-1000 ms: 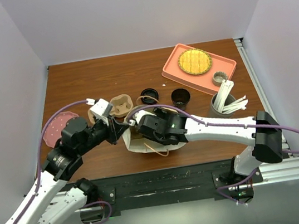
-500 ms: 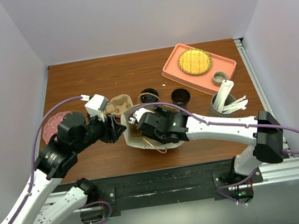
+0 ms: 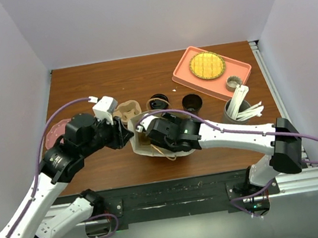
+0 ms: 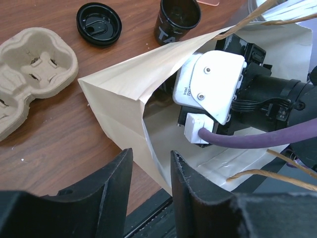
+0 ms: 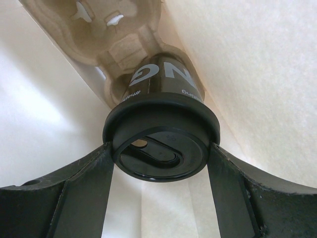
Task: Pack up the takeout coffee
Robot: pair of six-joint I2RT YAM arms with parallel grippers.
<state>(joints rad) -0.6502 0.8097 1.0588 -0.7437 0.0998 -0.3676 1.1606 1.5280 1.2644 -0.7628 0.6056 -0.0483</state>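
Left claw point(image 4: 151, 154), bottom centre of the left wrist view: fingers apart. The lip of the paper bag point(image 4: 119, 99) runs up between them and is not pinched. A spare pulp cup carrier point(image 4: 29, 64) lies on the worktop point(image 4: 54, 134) at the upper left, clear of the bag.

Mid-frame in the top view, the bag mouth is spread and the right arm's wrist is buried inside it.

Right claw point(image 5: 159, 151): clamped on the takeout coffee point(image 5: 161, 144), one finger on each side of the lid rim and both touching it. The cup is inside the bag. Its base is seated in a well of a second carrier point(image 5: 106, 29), with cream paper close around it.

Key relation: the cup's long axis runs along the claw's reach line. The lid faces the wrist and the base points deeper into the bag. The cup sits dead centre between the fingers, so only the right arm is on it. The left arm is just outside, at the bag's left edge.

My read:
- The cup looks placed.
- The next move is to spread the fingers and back straight out along that axis, since any sideways drift risks tipping the cup or dragging the paper.
- The left claw would have to nip the lip first to steady the bag.

The second black cup point(image 4: 179, 17), open, and a loose lid point(image 4: 99, 23) sit outside at the top of the left wrist view.
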